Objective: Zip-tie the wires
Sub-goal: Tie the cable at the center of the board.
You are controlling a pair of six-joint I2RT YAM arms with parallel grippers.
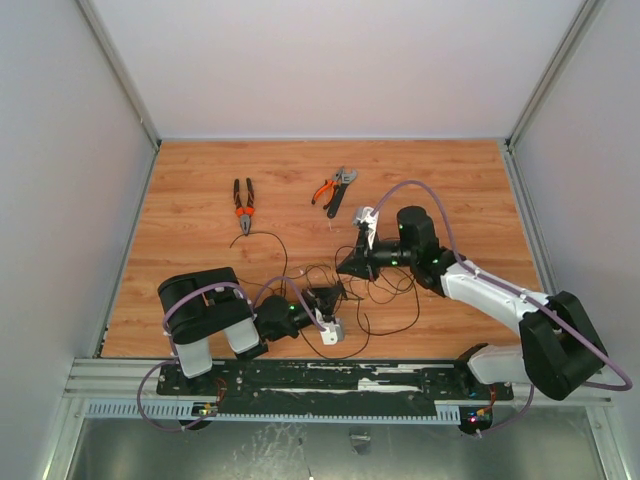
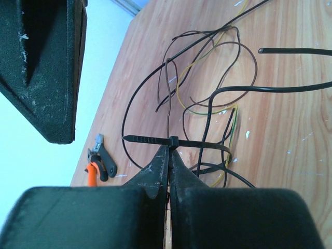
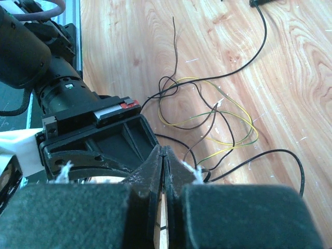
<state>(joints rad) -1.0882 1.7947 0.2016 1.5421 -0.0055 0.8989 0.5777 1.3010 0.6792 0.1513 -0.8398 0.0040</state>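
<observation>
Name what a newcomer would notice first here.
The wires sprawl in a loose dark tangle mid-table, with both arms converged on them. The left end effector is shut with the zip tie pinched crosswise at its tips. The right end effector is shut too, and orange-handled pliers lie farther back.

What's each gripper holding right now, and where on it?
Left gripper pinches the thin black plastic zip tie at its locking head. Right gripper is shut; any hold cannot be told.
</observation>
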